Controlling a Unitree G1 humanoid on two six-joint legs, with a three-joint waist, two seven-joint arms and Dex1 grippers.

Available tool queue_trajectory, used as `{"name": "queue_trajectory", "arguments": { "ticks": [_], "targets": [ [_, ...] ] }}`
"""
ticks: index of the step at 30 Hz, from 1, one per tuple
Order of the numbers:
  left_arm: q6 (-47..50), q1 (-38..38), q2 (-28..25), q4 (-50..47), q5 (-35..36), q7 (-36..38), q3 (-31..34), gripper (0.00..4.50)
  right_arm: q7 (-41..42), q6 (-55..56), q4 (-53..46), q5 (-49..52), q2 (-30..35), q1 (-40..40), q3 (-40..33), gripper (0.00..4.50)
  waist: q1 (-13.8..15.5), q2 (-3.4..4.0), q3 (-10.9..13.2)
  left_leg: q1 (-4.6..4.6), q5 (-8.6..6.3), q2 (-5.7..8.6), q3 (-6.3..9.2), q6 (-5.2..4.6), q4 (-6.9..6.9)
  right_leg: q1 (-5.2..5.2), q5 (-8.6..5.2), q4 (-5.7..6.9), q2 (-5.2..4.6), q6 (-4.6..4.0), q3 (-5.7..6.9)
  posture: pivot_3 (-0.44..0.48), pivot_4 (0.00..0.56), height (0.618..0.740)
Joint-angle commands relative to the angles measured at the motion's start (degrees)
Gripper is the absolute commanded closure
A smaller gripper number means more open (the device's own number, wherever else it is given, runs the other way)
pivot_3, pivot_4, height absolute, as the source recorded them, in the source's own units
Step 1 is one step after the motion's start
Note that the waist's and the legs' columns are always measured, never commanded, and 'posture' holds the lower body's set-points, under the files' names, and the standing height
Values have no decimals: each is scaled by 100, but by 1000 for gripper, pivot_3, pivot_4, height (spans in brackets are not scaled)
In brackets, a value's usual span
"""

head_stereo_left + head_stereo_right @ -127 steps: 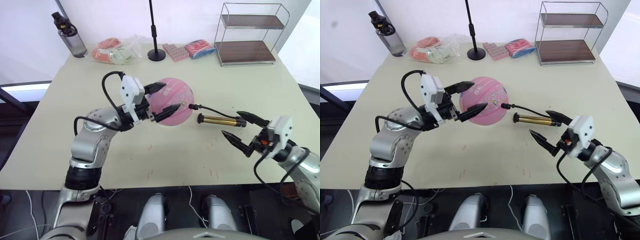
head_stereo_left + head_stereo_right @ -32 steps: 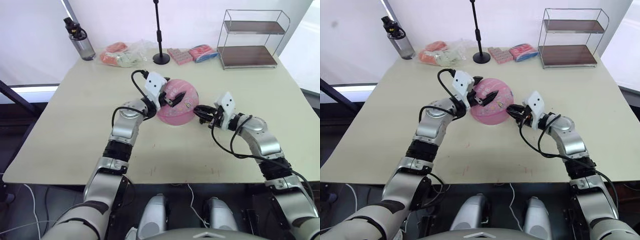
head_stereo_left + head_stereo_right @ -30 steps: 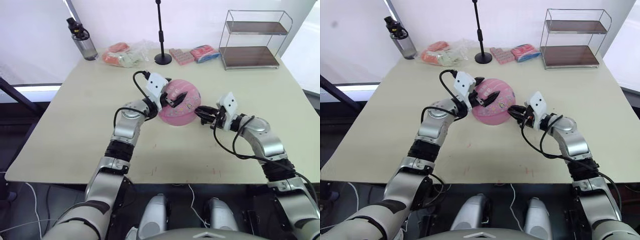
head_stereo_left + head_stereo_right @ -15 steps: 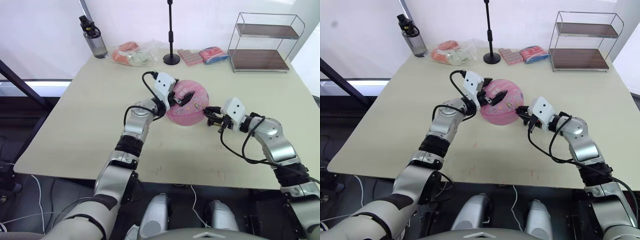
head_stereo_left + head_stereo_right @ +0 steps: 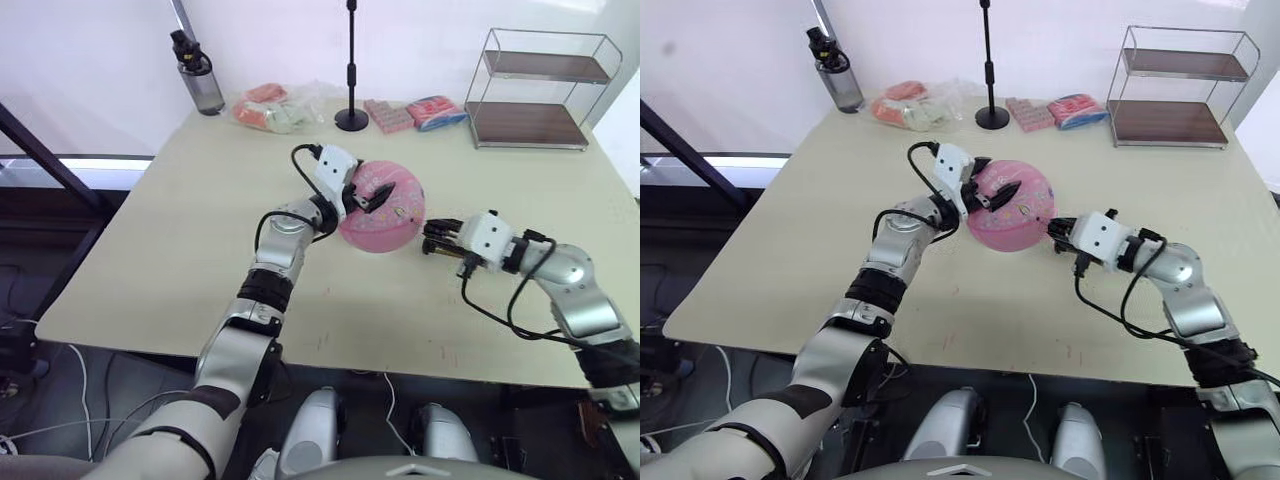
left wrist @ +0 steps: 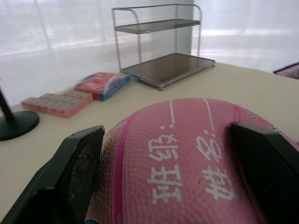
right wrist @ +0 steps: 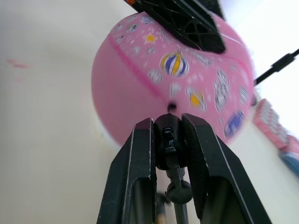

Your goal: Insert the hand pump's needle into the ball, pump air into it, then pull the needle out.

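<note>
table (image 5: pixel 180 240): beige, bears all | ball (image 5: pixel 385 210): pink, round, mid-table, held between left gripper (image 6: pixel 168 154) fingers, spread wide across its top | right gripper (image 7: pixel 168 140): narrow, clamped on needle (image 7: pixel 167 122) black fitting, long axis pointing straight at ball's dark valve spot, tip at its surface

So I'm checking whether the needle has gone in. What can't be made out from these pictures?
- Needle's metal pin: in the right wrist view, the right gripper is shut on the needle fitting, hiding it.
- Contact with the ball: the hole is blurred.
- Hand pump: head views, mostly behind the right gripper.
</note>
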State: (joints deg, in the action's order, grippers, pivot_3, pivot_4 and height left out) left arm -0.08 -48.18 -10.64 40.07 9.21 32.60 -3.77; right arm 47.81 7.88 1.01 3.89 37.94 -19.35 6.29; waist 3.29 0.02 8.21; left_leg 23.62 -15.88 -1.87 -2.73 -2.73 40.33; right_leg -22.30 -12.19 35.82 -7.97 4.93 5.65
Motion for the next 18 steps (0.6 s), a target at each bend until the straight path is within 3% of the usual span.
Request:
{"name": "queue_trajectory", "arguments": {
  "ticks": [1,4,13,18],
  "targets": [
    [430,511,-112,1098,-443,-371,-98,0,1,138,-192,86,117,103,-274,4167,-125,-1,-7,-18,1,-8,0,3,0,17,-8,1,3,-12,2,0,150,731],
    [331,489,-69,1120,-421,-320,-65,0,-14,125,-217,96,129,168,-308,4167,-244,7,-18,-102,-15,-32,25,34,-5,70,-12,3,3,-21,7,0,150,731],
    [27,481,-33,482,-191,-48,126,0,-596,228,17,-437,-113,497,-136,4167,-244,43,-32,-99,-11,-31,72,42,-16,56,-10,3,1,-22,9,0,150,731],
    [-66,472,-85,-218,66,234,326,0,-1001,440,232,-884,-303,560,-15,4167,-231,16,-10,-66,10,-20,72,23,-29,26,-3,0,5,-35,8,0,150,731]
  ]
}}
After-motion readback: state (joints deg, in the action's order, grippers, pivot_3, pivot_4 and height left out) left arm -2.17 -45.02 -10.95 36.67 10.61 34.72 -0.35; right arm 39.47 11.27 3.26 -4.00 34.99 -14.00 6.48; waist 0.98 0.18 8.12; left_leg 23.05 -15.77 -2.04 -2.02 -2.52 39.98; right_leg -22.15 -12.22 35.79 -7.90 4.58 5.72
